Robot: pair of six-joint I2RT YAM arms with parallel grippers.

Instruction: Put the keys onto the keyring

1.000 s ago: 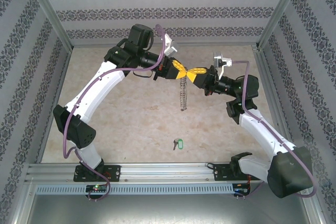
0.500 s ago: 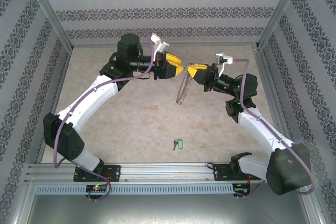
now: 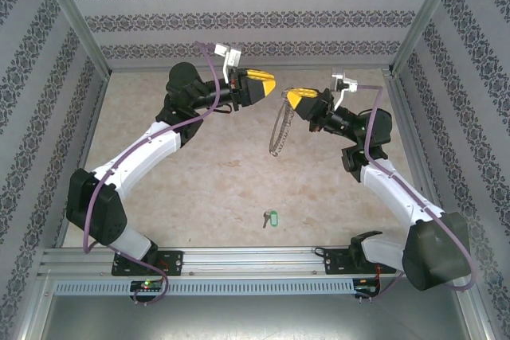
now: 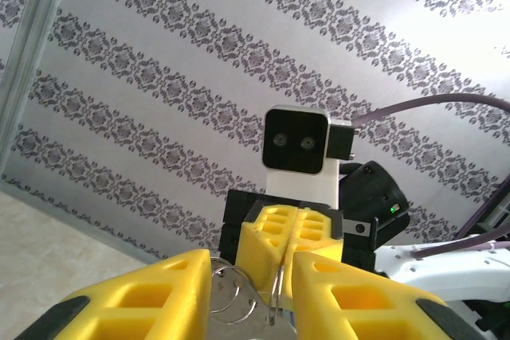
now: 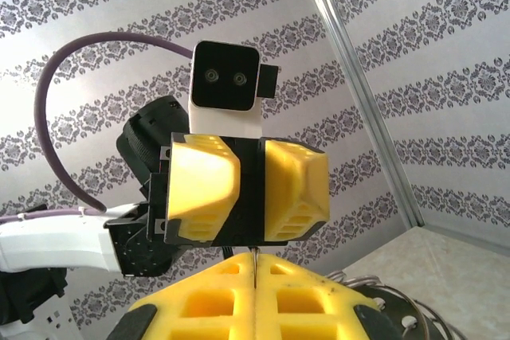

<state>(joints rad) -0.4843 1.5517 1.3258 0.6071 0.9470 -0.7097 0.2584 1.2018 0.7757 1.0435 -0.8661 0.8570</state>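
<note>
Far left: patterned wall and a slanting metal post. Then the left arm, white and black, a purple cable looped along it; rises from the near rail toward the far middle. At its end the left gripper: yellow fingers spread, gripping nothing, pointing right, near the keyring but apart from it. From the left wrist, those spread fingers low in the view, covering the table beneath, loops of the ring showing in the gap between them.

Middle: the keyring dangling limp over the beige table from the right gripper; low end touching the surface or not, cannot tell. Pinches the ring's top, yellow pads pressed tight together; from the right wrist, a thin strand of the ring poking up through the seam, and the left gripper straight ahead, blocking part of the far wall.

Near middle: the keys, silvery key with green tag, flat on the table just short of the rail, well apart from both grippers and from the ring.

Right: the right arm, bending back to its near base, then a second post.
</note>
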